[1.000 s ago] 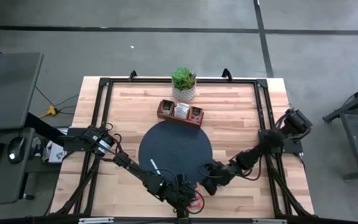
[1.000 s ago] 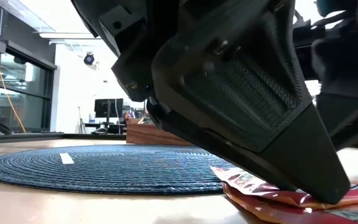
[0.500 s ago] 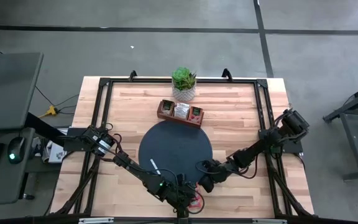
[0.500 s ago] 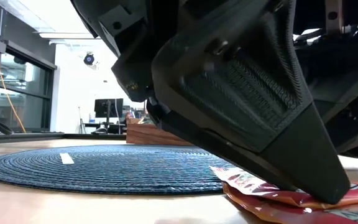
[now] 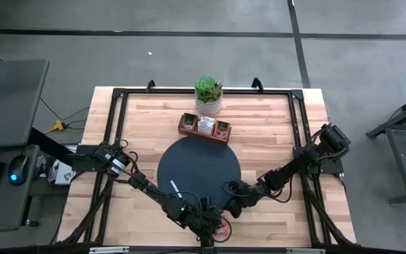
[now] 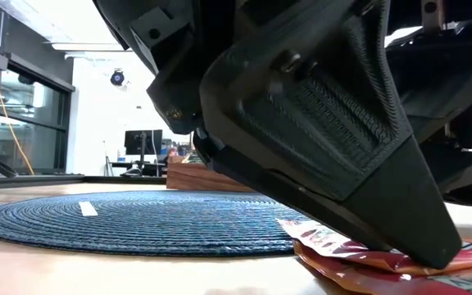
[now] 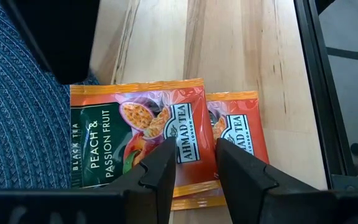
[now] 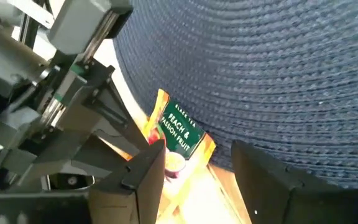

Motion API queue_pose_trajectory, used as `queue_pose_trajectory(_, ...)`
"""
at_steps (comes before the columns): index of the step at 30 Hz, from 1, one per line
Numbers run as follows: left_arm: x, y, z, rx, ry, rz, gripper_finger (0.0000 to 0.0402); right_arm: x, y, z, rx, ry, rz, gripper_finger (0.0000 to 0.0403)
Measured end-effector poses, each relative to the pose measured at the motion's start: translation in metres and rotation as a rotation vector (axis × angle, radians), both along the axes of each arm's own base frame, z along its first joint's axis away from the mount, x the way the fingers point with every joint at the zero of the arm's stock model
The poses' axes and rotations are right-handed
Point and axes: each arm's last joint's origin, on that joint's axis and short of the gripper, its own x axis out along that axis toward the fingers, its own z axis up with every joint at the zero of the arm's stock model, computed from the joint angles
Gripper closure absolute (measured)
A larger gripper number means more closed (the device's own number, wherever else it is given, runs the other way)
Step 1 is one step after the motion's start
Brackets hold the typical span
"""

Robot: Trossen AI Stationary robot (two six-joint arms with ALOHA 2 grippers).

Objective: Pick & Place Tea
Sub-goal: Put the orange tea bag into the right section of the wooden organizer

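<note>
**Tea sachets under the left gripper at the mat's near edge**

Tea sachets [image 7: 142, 146], orange-red and overlapping, lie flat on the wooden table [image 5: 273, 134] at the near rim of the dark round mat [image 5: 198, 166], the top one with a corner just over the weave. More sachets sit in the wooden tray [image 5: 205, 127] on the far side of the mat, in front of the potted plant [image 5: 208, 94].

The left gripper [image 7: 191, 163] is down over the pile with its fingers partly spread, the tips resting on or just above the top sachet's printed face; nothing is pinched between them, and nothing is lifted. In the low view one dark finger [image 6: 326, 156] meets the sachets at the table surface. The right gripper [image 8: 197, 168] hovers just right of the pile over the mat's near edge, its jaws spread and empty, pointed at the same sachets.

The step in hand looks like picking up one sachet. A flat foil packet offers little to grab from above, so a good grip likely means catching an exposed edge, perhaps the corner overhanging the mat, and closing on the top sachet only. With both grippers crowded around one small pile, they risk colliding or dragging the lower sachet along, so one arm should probably wait.
</note>
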Motion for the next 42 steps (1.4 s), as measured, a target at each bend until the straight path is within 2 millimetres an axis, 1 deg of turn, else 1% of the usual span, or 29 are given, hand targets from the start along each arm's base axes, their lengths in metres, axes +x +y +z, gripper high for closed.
queue_pose_trajectory(6, 0.0, 0.0, 0.0, 0.0, 0.0, 0.0, 0.0287, 0.0, 0.0, 0.0, 0.015, 0.005, -0.024, 0.0223)
queue_pose_trajectory(11, 0.0, 0.0, 0.0, 0.0, 0.0, 0.0, 0.0287, -0.003, 0.005, 0.0, 0.052, 0.021, -0.042, 0.0224)
queue_pose_trajectory(20, 0.0, 0.0, 0.0, 0.0, 0.0, 0.0, 0.0287, -0.005, 0.007, 0.0, 0.113, 0.051, -0.115, 0.0224)
queue_pose_trajectory(25, 0.0, 0.0, 0.0, -0.001, 0.0, 0.0, 0.0287, -0.001, 0.01, 0.001, 0.11, 0.048, -0.105, 0.0224)
queue_pose_trajectory(29, 0.0, 0.0, 0.0, 0.0, 0.0, 0.0, 0.0287, 0.008, 0.017, -0.007, 0.104, 0.072, -0.065, 0.0224)
queue_pose_trajectory(34, 0.0, 0.0, 0.0, -0.001, 0.0, 0.0, 0.0287, 0.019, 0.024, -0.012, 0.108, 0.073, -0.049, 0.0224)
queue_pose_trajectory(38, 0.0, 0.0, 0.0, -0.001, 0.0, 0.0, 0.0287, 0.02, 0.024, -0.011, 0.09, 0.065, -0.043, 0.0226)
queue_pose_trajectory(42, 0.0, 0.0, 0.0, -0.002, 0.001, 0.0, 0.0287, 0.019, 0.023, -0.01, 0.072, 0.066, -0.045, 0.0242)
